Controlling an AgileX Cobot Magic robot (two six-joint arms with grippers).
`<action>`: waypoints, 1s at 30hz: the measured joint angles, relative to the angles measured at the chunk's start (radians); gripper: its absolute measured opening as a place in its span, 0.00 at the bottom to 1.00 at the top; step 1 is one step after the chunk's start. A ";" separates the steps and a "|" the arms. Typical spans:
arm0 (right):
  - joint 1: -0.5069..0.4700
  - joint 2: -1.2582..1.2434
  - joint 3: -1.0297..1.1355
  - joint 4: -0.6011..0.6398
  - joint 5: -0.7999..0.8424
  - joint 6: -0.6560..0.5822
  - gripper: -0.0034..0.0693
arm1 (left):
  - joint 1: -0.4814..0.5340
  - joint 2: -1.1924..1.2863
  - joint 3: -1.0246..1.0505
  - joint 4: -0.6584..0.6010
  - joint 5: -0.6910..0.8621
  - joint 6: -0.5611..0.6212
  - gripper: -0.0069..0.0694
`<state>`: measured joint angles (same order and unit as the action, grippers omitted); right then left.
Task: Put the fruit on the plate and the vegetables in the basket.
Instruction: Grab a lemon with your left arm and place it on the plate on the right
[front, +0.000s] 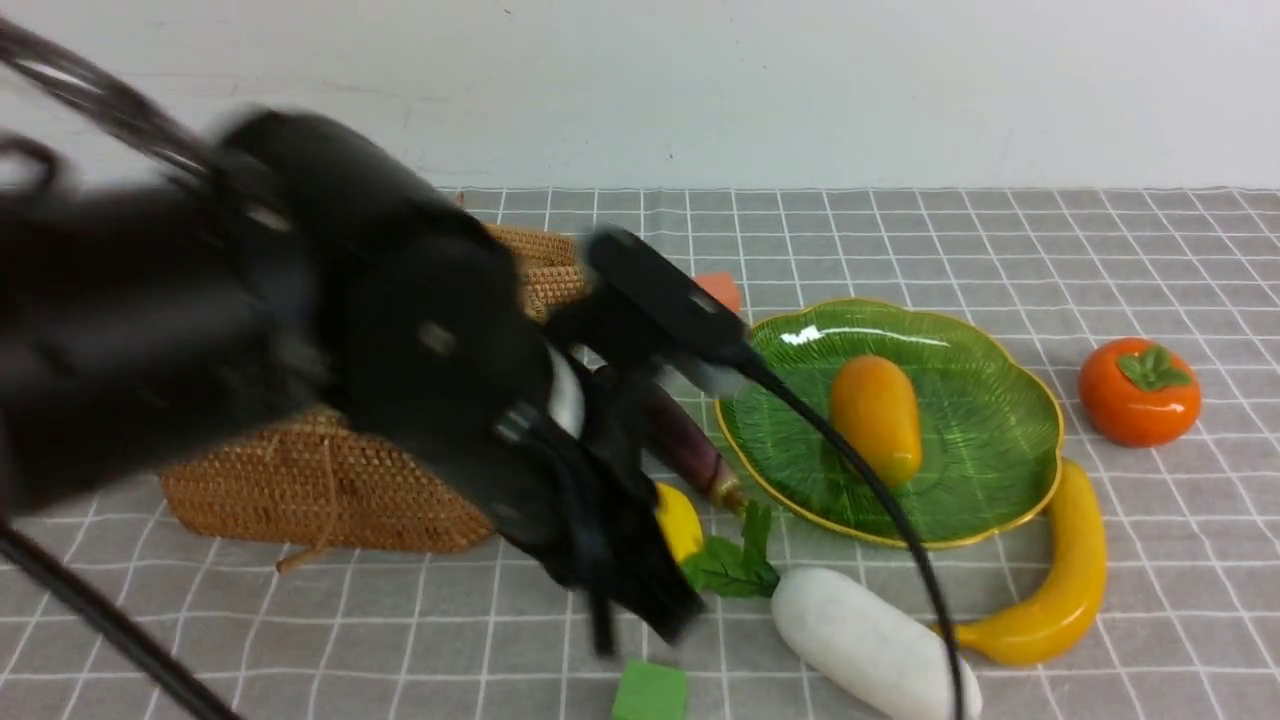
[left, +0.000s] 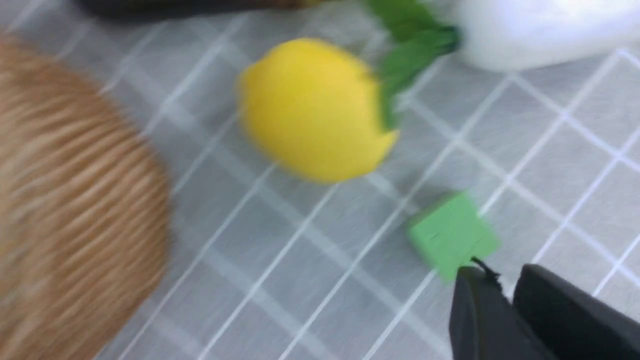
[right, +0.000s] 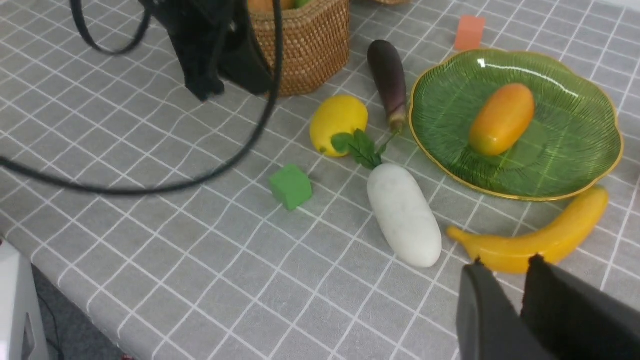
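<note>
My left claw (left: 500, 274), jaws almost together on nothing, hangs by the small green cube (left: 452, 235) — the glossy yellow lemon (left: 315, 110) lies just farther off. My right claw (right: 506, 263), likewise nearly closed and empty, hovers on the near side of the curved yellow banana (right: 540, 243).

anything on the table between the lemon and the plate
Yes. The eggplant lies between the lemon and the plate, its stem end close to the plate's rim. The radish leaves also appear to touch the lemon on that side. Lifted high, the lemon would probably clear both.
</note>
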<state>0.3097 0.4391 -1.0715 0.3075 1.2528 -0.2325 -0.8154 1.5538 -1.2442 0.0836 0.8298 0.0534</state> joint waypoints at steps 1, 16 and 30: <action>0.000 0.000 0.000 -0.001 0.001 0.000 0.24 | -0.013 0.028 0.000 0.005 -0.024 -0.014 0.30; 0.000 0.000 0.081 0.056 0.005 0.000 0.24 | 0.032 0.289 -0.115 0.264 -0.171 -0.814 0.90; 0.000 -0.005 0.092 0.073 0.008 -0.027 0.24 | 0.043 0.430 -0.180 0.434 -0.151 -0.977 0.83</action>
<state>0.3097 0.4340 -0.9800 0.3802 1.2612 -0.2597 -0.7722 1.9842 -1.4247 0.5173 0.6790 -0.9232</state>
